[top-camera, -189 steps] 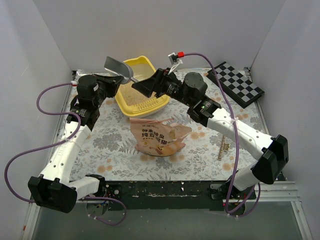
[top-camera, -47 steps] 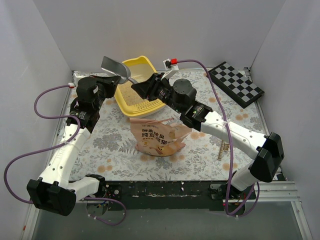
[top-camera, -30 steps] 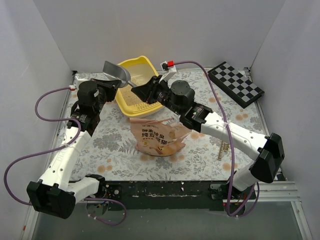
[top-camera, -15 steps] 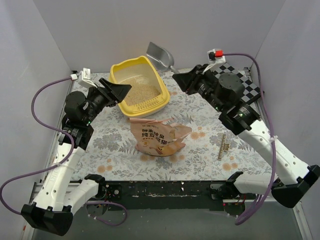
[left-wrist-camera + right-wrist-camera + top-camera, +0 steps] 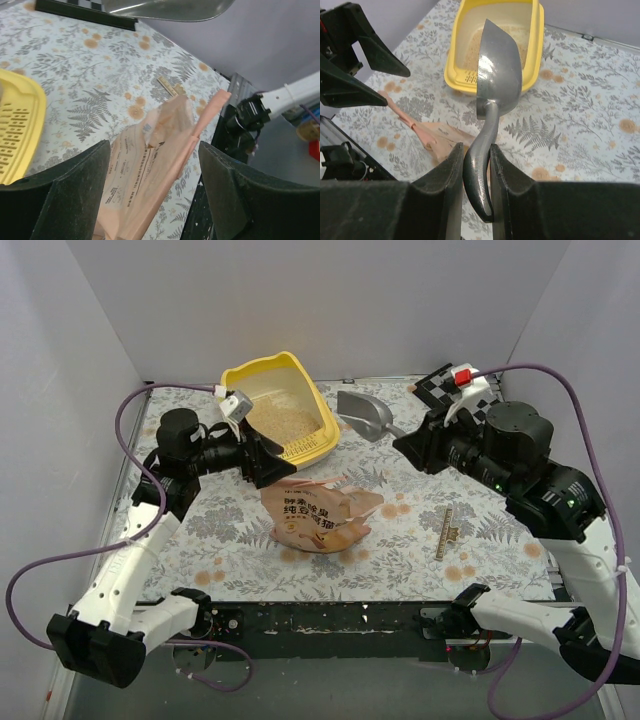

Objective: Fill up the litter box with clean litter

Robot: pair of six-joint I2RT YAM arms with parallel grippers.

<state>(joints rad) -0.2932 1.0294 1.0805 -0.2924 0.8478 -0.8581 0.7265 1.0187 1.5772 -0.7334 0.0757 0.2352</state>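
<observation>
- The yellow plastic rectangular litter box [image 5: 262, 367] is sitting flat at the back of the floral table [image 5: 400, 540], left of centre. Pale beige sandy clean litter [image 5: 285, 423] is lying inside.
- Its long axis is running near-to-far, with the slotted ledge facing the crinkled orange-pink bag [image 5: 318, 512].
- Right gripper [image 5: 412, 443] is clamping the silver metal scoop [image 5: 362, 412] by its handle, bowl pointing boxward.
- Left gripper [image 5: 262, 462] is hovering wide and empty between box and bag.
- Judged: a refill is in hand; the next move calls for steadying the bag and dipping the scoop.
</observation>
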